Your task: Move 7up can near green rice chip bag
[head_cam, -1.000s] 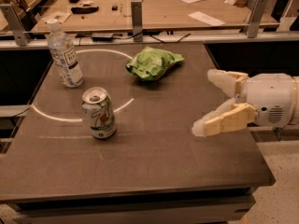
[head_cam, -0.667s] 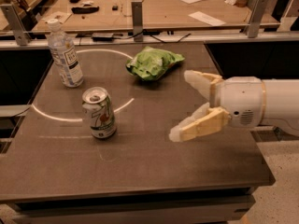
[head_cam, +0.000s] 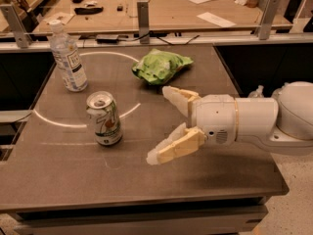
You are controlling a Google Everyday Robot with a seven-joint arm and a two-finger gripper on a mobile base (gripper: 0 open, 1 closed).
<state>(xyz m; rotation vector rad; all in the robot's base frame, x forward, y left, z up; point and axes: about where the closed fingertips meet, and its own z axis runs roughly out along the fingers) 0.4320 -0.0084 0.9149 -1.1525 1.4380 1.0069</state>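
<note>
1. Camera view, the change: the gripper (head_cam: pixel 159 126) has advanced from the 3 o'clock edge of the counter (head_cam: pixel 220 180) towards its middle within the last second. Its two fingers are spread wide and hold nothing. The opening faces the 7up can (head_cam: pixel 103 119), which stands at about 9 o'clock from it, near but not touching.

2. Camera view, what has stayed: the can is upright where it was, on the 9 o'clock half of the counter. The green rice chip bag (head_cam: pixel 159 66) lies unmoved at about 1 o'clock from the can and 12 o'clock from the gripper. The water bottle (head_cam: pixel 68 58) stands as before at 11 o'clock from the can.

3. What that means: this looks like the approach before the grasp. The can is not yet gripped and no part of the carry towards the bag has begun.

4. The count: one can, one chip bag, one bottle and one gripper with two fingers. A wooden bench (head_cam: pixel 161 9) with scattered papers lies beyond at 12 o'clock.
</note>
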